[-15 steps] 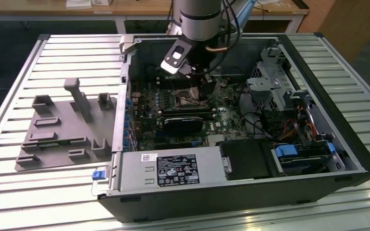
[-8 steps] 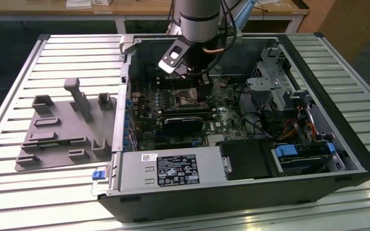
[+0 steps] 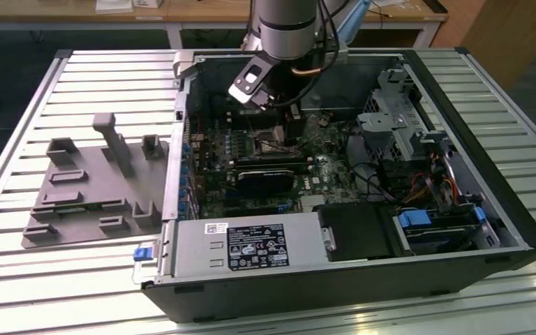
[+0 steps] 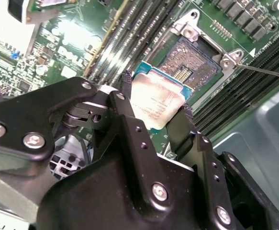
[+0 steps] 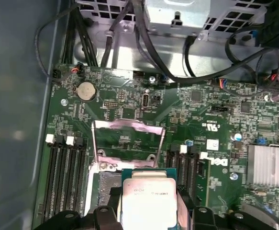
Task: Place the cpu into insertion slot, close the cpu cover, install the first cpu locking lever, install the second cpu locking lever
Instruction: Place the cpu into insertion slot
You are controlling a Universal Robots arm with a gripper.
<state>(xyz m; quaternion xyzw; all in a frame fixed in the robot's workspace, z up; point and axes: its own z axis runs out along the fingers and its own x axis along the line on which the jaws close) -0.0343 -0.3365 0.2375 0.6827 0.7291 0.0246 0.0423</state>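
Note:
My gripper (image 4: pixel 154 111) is shut on the cpu (image 4: pixel 161 100), a small square chip with a dull silver top, one black finger on each of two opposite edges. It hangs just above the green board, partly over the edge of the insertion slot (image 4: pixel 189 62), whose dark centre lies bare inside its silvery rim. In the first wrist view the cpu (image 5: pixel 149 196) sits between the fingers, and the cpu cover (image 5: pixel 127 141), a thin silvery frame, stands swung open beyond the slot. A thin metal lever rod (image 4: pixel 268 71) sticks out beside the socket. In the exterior view the gripper (image 3: pixel 285 132) is low inside the open computer case.
Long black memory slots (image 5: pixel 65 177) flank the socket. Black cables (image 5: pixel 144 43) and a metal drive cage (image 3: pixel 393 118) crowd the case's right side. A grey power supply (image 3: pixel 249 244) fills the near side. A grey fixture plate (image 3: pixel 91 195) lies on the slatted table at the exterior view's left.

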